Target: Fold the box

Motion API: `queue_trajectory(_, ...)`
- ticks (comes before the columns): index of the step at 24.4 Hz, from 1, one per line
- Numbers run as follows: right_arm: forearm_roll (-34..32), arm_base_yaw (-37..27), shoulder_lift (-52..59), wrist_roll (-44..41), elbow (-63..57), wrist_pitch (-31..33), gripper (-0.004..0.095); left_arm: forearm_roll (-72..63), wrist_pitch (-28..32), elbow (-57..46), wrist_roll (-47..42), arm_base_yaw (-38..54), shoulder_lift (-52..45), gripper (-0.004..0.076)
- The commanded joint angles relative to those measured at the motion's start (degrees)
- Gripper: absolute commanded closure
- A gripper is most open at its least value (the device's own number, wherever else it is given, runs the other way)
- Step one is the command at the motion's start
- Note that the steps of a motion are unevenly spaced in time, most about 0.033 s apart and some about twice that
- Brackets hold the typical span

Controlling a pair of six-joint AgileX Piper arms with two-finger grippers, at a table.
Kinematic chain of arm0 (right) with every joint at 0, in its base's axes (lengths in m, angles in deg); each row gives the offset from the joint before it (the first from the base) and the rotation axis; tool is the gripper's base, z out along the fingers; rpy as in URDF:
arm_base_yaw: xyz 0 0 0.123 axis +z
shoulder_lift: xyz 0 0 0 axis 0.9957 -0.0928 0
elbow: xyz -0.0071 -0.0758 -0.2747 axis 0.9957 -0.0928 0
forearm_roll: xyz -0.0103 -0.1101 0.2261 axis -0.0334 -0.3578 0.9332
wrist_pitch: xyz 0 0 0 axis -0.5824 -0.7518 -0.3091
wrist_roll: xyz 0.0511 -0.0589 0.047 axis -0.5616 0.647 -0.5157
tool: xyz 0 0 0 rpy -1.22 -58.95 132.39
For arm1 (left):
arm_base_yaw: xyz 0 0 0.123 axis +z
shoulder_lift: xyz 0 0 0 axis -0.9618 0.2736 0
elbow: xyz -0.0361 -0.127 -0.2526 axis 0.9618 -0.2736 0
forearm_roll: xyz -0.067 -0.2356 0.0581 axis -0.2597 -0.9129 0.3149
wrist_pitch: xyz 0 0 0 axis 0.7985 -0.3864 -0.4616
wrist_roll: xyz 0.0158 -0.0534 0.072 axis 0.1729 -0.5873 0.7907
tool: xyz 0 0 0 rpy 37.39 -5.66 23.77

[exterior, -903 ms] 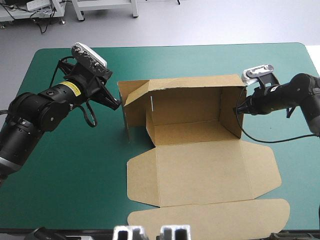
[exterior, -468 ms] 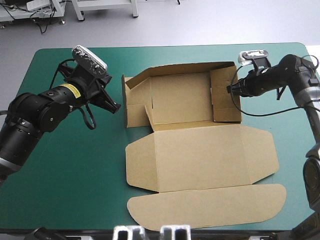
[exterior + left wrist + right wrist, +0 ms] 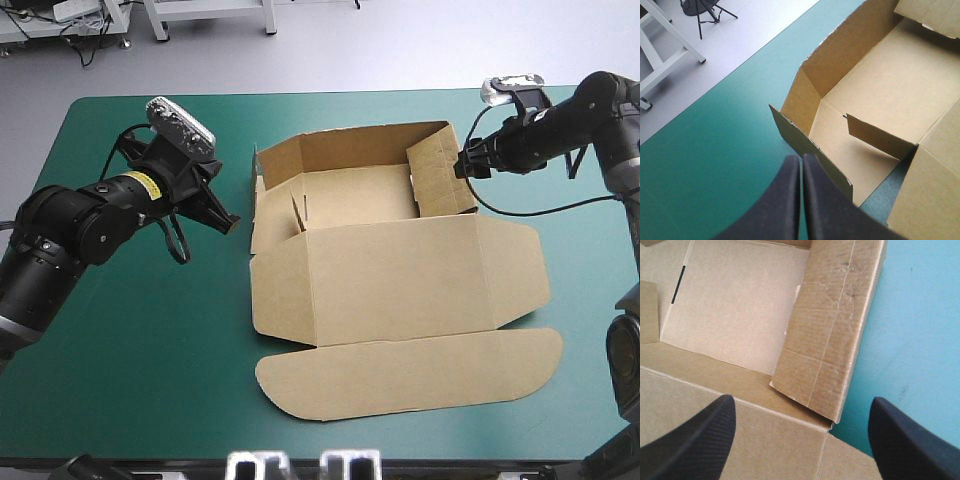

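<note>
Two pincers flank the box [image 3: 400,280]: the left pincer [image 3: 232,222], mid-left, closed, empty, perhaps grazing an end flap [image 3: 810,145]; the right pincer [image 3: 463,162], upper right, gapes over the side wall [image 3: 830,325].

Half-raised box [image 3: 390,280] between left gripper [image 3: 228,222], right gripper [image 3: 463,165]

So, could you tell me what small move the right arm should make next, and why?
Probably ease the right gripper down and shut it on the box's right side wall: the gripper is open, that wall lies ahead between its fingers, and it leans inward rather than standing upright.
</note>
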Motion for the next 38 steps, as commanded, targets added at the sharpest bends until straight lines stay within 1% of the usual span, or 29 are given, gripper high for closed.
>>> queue_trajectory(1,0.97,0.08,3.06,0.03,1.98,-1.69,0.0223,-1.00,3.04,2.02,-0.67,0.04,-1.45,0.0717)
queue_trajectory(5,0.97,0.08,1.61,0.03,1.98,-2.64,0.0254,-3.57,2.74,2.02,-0.67,0.04,-1.45,0.0717)
queue_trajectory(10,0.97,0.08,-2.09,0.03,1.98,-4.24,0.0256,-6.30,0.08,2.02,-0.55,0.04,-1.45,0.0717)
queue_trajectory(13,0.97,0.08,-5.50,0.03,1.98,-7.16,0.0256,-6.56,-2.04,2.02,-0.55,0.04,-1.45,0.0717)
queue_trajectory(16,1.64,0.08,-9.27,0.03,2.23,-10.05,0.0256,-6.56,-2.69,2.02,-0.55,0.04,-1.45,0.0717)
queue_trajectory(19,1.40,0.91,-13.94,-0.52,3.93,-9.30,0.0256,-6.56,-2.69,2.02,-0.55,0.04,-1.45,0.0717)
queue_trajectory(22,0.53,3.34,-19.11,-0.91,6.45,-5.76,0.0258,-8.12,-2.69,2.02,-0.55,0.04,-1.45,0.0717)
queue_trajectory(24,-2.71,5.74,-21.43,-2.67,8.68,-3.37,0.0314,-8.66,-2.69,2.02,-0.39,0.04,-1.45,0.0717)
queue_trajectory(25,-6.59,7.20,-22.00,-3.78,10.26,-1.59,0.0441,-8.66,-2.84,2.02,-0.27,0.04,-1.45,0.0717)
queue_trajectory(26,-8.80,7.98,-22.00,-3.77,10.77,-0.92,0.0531,-8.66,-2.84,2.02,-0.24,0.04,-1.45,0.0717)
queue_trajectory(27,-12.58,9.05,-21.89,-3.77,11.93,0.72,0.0711,-8.66,-2.84,2.02,-0.24,0.04,-1.45,0.0717)
queue_trajectory(28,-15.33,9.69,-21.67,-4.20,12.80,0.72,0.0863,-8.66,-2.84,2.02,-0.24,0.04,-1.45,0.0717)
queue_trajectory(29,-16.10,9.80,-21.36,-4.82,13.12,0.72,0.0925,-8.66,-3.33,2.02,-0.24,0.04,-1.45,0.0717)
queue_trajectory(33,-16.20,9.80,-17.78,-5.94,13.95,0.72,0.0928,-8.55,-4.33,2.02,-0.85,0.04,-1.45,0.0717)
queue_trajectory(38,-17.62,9.80,-8.55,-5.94,13.95,0.72,0.0928,-6.99,-3.00,2.02,-2.16,0.04,-1.45,0.0717)
